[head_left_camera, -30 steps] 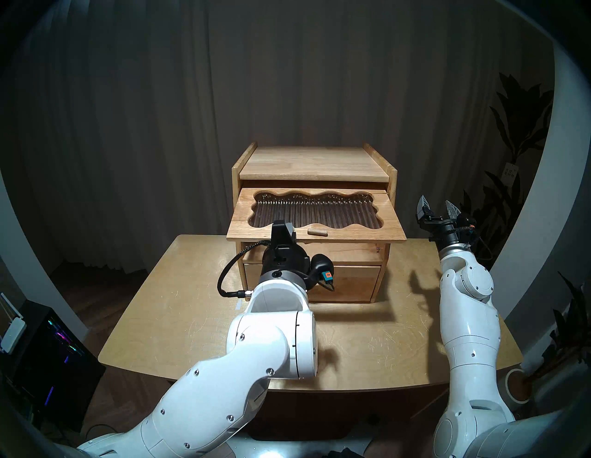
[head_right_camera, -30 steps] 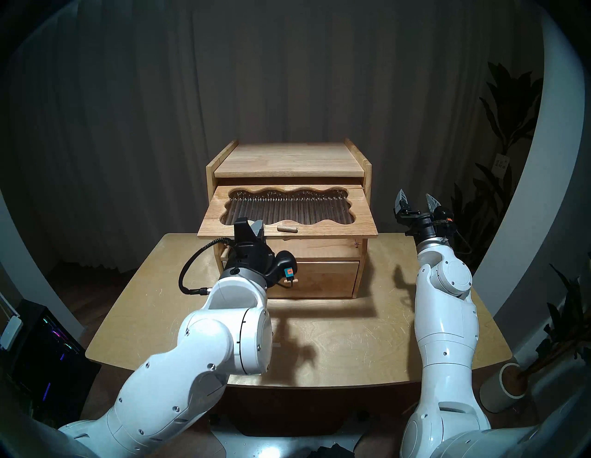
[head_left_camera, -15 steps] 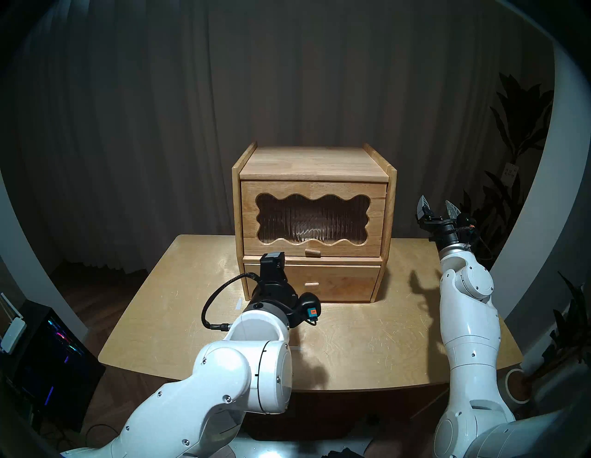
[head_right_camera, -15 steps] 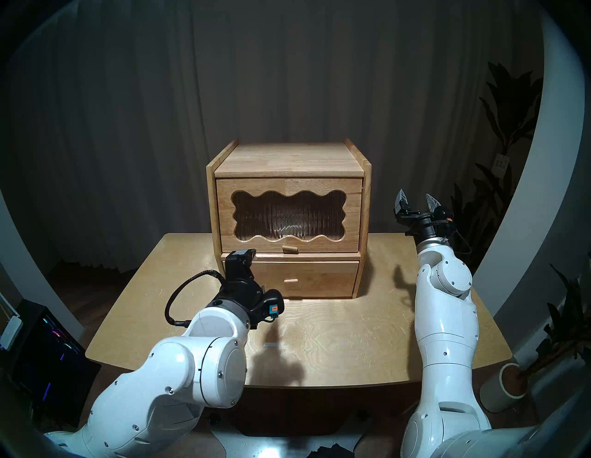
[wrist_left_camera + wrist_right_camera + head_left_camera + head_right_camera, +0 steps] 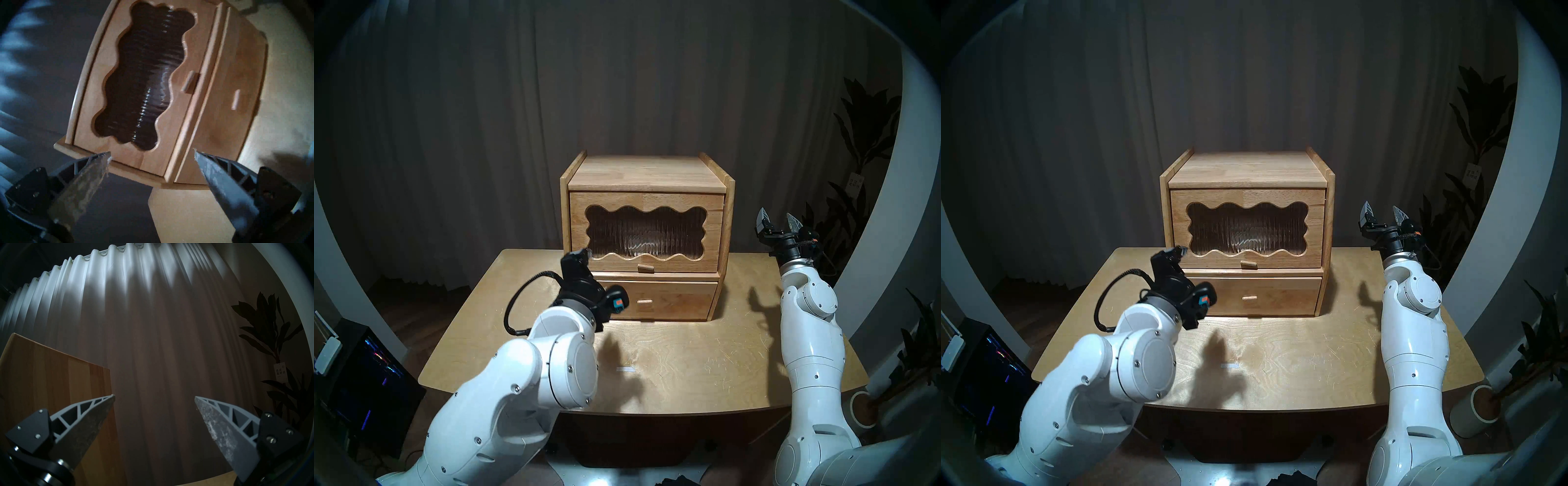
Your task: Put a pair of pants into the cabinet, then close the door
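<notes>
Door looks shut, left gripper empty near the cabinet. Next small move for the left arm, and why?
Probably pull the left gripper back from the cabinet toward a rest pose. The door sits flush in its frame, the gripper is open and holds nothing, and it hovers by the door's lower left corner. The right gripper is already parked, open, off to the side.

Light-wood cabinet [image 5: 648, 174], its door [image 5: 644, 230] with ribbed, seemingly dark glass; pale birch-grain table [image 5: 687, 356].
</notes>
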Robot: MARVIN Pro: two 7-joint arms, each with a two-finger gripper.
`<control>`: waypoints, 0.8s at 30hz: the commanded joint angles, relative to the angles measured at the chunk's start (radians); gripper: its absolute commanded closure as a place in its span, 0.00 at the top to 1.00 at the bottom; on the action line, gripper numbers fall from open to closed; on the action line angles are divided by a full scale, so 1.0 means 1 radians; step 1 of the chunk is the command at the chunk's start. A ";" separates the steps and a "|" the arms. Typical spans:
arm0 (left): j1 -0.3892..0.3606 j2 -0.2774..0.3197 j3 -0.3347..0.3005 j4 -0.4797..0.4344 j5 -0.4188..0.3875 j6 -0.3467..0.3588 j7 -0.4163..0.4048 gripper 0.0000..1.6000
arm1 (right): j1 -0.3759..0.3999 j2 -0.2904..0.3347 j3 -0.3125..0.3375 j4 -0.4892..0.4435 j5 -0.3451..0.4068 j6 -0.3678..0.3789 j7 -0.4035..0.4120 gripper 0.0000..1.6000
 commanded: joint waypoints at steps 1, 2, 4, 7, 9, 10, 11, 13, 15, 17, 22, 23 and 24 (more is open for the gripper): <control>-0.112 -0.010 -0.146 -0.022 -0.044 0.015 0.039 1.00 | 0.012 0.004 -0.001 -0.014 0.001 -0.006 0.002 1.00; -0.127 -0.016 -0.175 -0.019 -0.058 0.015 0.037 1.00 | 0.012 0.004 -0.001 -0.014 0.001 -0.005 0.001 1.00; -0.132 -0.016 -0.190 -0.021 -0.073 0.016 0.043 1.00 | 0.012 0.005 -0.002 -0.012 0.002 -0.005 0.001 1.00; -0.155 -0.032 -0.254 -0.018 -0.118 0.013 0.038 1.00 | 0.012 0.006 -0.002 -0.009 0.003 -0.005 0.001 1.00; -0.163 -0.043 -0.300 -0.013 -0.149 0.014 0.037 1.00 | 0.013 0.006 -0.003 -0.008 0.003 -0.005 0.000 1.00; -0.163 -0.043 -0.300 -0.013 -0.149 0.014 0.037 1.00 | 0.013 0.006 -0.003 -0.008 0.003 -0.005 0.000 1.00; -0.162 -0.048 -0.318 -0.012 -0.169 0.012 0.039 1.00 | 0.013 0.007 -0.003 -0.006 0.004 -0.005 0.000 1.00; -0.160 -0.055 -0.345 -0.007 -0.200 0.009 0.039 1.00 | 0.013 0.008 -0.004 -0.005 0.005 -0.005 0.000 1.00; -0.148 -0.061 -0.364 -0.001 -0.228 0.002 0.040 1.00 | 0.013 0.009 -0.005 -0.003 0.005 -0.005 0.000 1.00; -0.136 -0.070 -0.386 0.010 -0.257 -0.006 0.039 1.00 | 0.014 0.009 -0.005 -0.002 0.006 -0.005 0.000 1.00; -0.098 -0.091 -0.429 0.072 -0.327 -0.025 0.034 1.00 | 0.014 0.011 -0.007 0.001 0.008 -0.005 -0.001 1.00; -0.091 -0.092 -0.435 0.086 -0.338 -0.031 0.034 1.00 | 0.014 0.012 -0.007 0.002 0.009 -0.005 -0.001 1.00; -0.086 -0.093 -0.439 0.097 -0.345 -0.035 0.034 1.00 | 0.014 0.012 -0.007 0.003 0.009 -0.005 -0.001 1.00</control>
